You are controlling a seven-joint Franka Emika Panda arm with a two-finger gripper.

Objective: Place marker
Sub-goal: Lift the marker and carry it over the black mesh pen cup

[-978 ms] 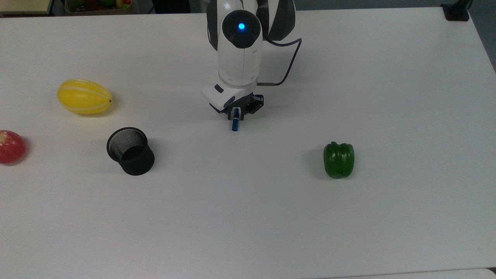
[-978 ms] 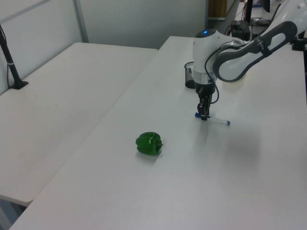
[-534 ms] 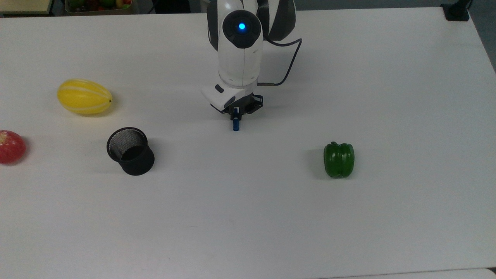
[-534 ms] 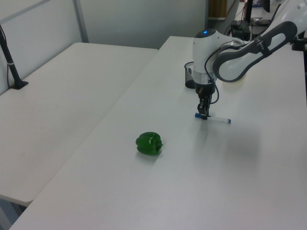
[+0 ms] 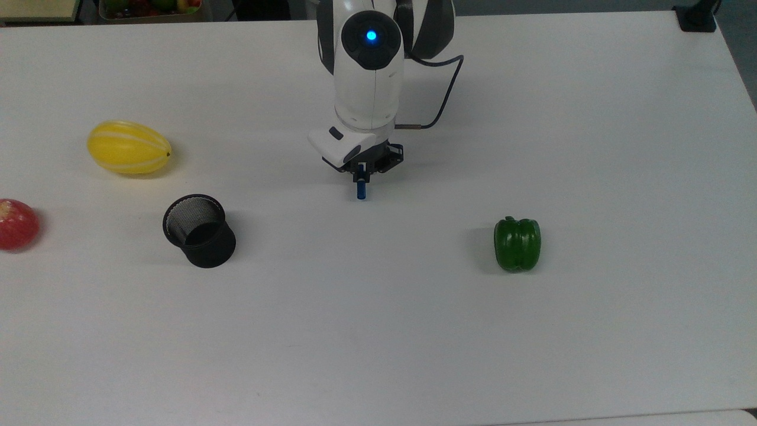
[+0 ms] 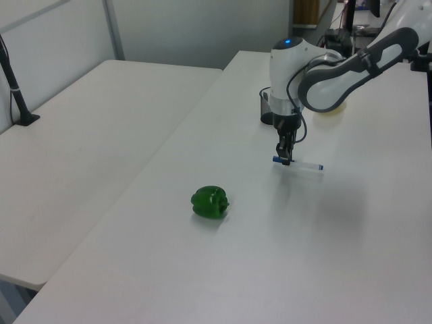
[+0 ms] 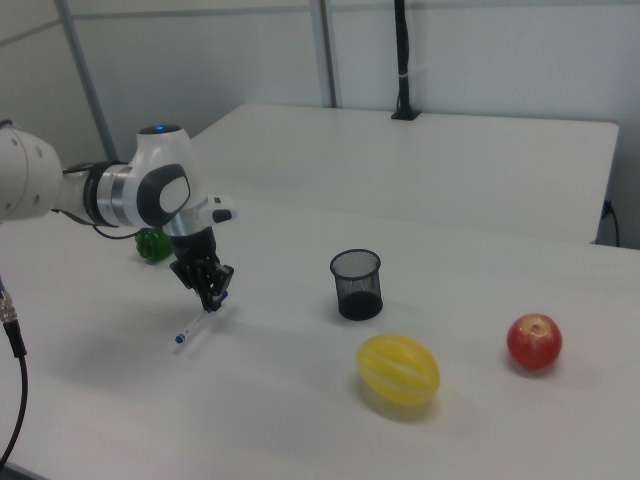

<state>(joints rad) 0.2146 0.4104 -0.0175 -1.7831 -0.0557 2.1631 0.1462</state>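
Gripper (image 6: 285, 160) clamped on marker (image 6: 301, 165) (capped end) — above white table (image 5: 378, 331)

- Even, diffuse overhead light filled all three views; the white table (image 5: 532, 355) read bright without being washed out.
- Shadows were soft and short: a faint grey patch lay to the top view's left of the green pepper (image 5: 517, 244), and another beside the black mesh cup (image 5: 200, 231).
- A blue indicator light (image 5: 371, 35) on the arm glowed as a small saturated spot.
- The right view looked hazier and lower in contrast, with the yellow melon (image 7: 399, 369) slightly soft-edged.
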